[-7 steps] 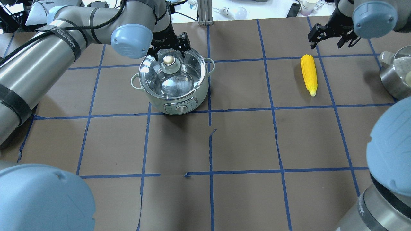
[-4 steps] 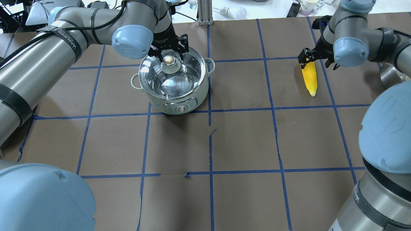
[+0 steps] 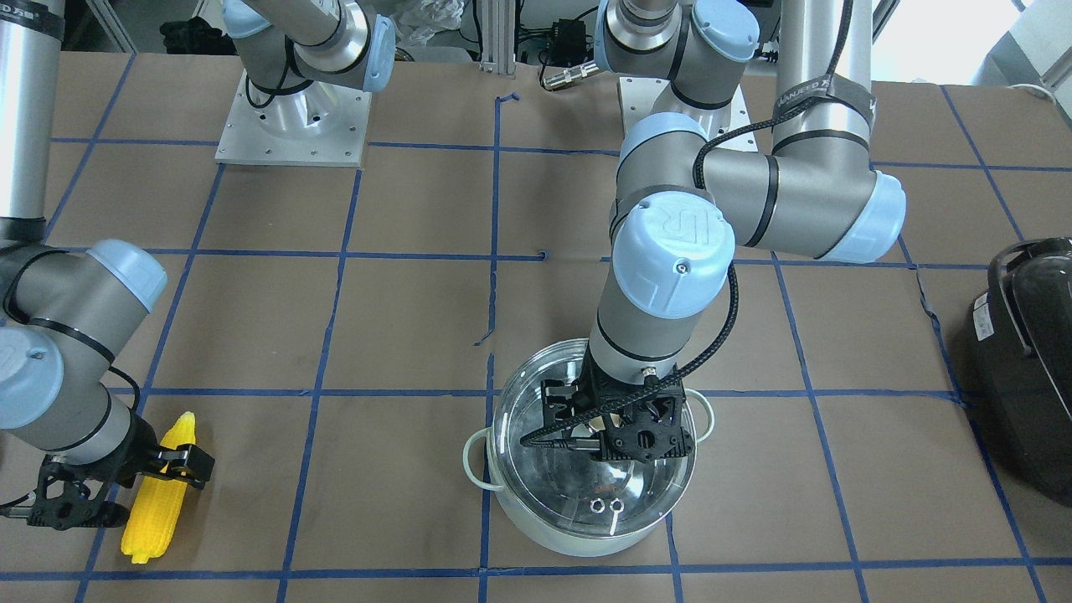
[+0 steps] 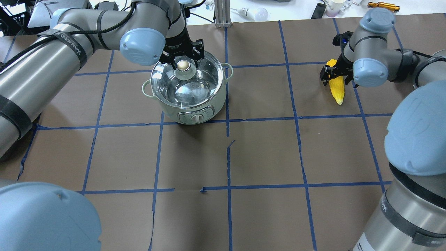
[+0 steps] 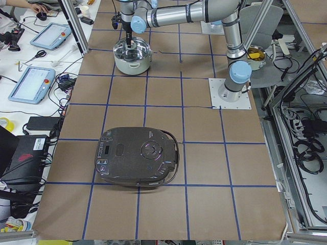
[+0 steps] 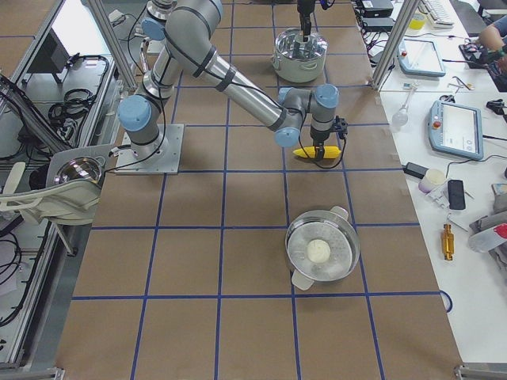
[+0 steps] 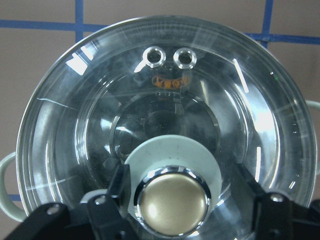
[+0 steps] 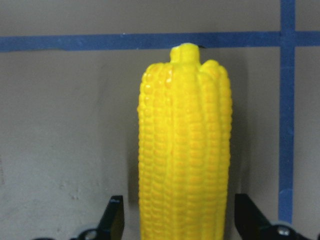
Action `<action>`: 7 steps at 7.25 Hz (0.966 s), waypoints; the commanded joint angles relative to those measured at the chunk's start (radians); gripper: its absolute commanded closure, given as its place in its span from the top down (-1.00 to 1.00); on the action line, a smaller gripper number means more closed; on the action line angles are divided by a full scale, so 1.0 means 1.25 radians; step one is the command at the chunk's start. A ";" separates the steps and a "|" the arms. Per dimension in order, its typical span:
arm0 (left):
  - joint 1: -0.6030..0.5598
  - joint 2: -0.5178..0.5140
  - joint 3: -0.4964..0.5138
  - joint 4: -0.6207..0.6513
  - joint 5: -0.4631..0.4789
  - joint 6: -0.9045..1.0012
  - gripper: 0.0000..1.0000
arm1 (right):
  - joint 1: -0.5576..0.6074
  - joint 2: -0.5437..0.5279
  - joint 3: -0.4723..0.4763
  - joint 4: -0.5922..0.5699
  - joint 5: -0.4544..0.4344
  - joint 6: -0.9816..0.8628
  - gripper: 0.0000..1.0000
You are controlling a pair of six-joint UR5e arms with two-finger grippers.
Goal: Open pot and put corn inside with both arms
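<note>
Left gripper (image 4: 183,57) mine, open, astride lid knob (image 7: 173,201), holding nothing. Pot (image 4: 205,101) at 11 o'clock on worktop (image 4: 264,153).
Right gripper (image 8: 182,216) open, straddling corn (image 8: 185,150) at 2 o'clock, gaps both sides.
Risks: knob off-centre between fingers, so lid (image 7: 260,115) may tilt or slip. Corn tapered and bumpy, may roll or squirt out on closing.

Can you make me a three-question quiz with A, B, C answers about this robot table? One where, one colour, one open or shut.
1. Where is the corn? A on a shelf. B on the table. C in a bowl.
2. What colour are the tape lines? A blue. B red. C green.
3. The pot has its lid: A missing. B upside down. C sitting on top.
Answers: B, the corn lies flat on the brown top; A, the grid is blue; C, the glass lid covers the rim.
</note>
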 commanded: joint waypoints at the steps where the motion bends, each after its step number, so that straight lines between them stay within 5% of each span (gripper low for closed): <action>1: 0.000 0.005 -0.004 0.000 0.003 -0.002 0.07 | 0.000 -0.005 0.000 -0.004 -0.006 0.005 -1.00; 4: -0.001 0.012 -0.004 -0.017 0.002 -0.006 -0.15 | 0.002 -0.043 -0.033 0.041 -0.039 0.007 -1.00; 7: 0.027 0.054 0.039 -0.078 0.009 0.005 -0.17 | 0.060 -0.087 -0.180 0.271 -0.056 0.034 -1.00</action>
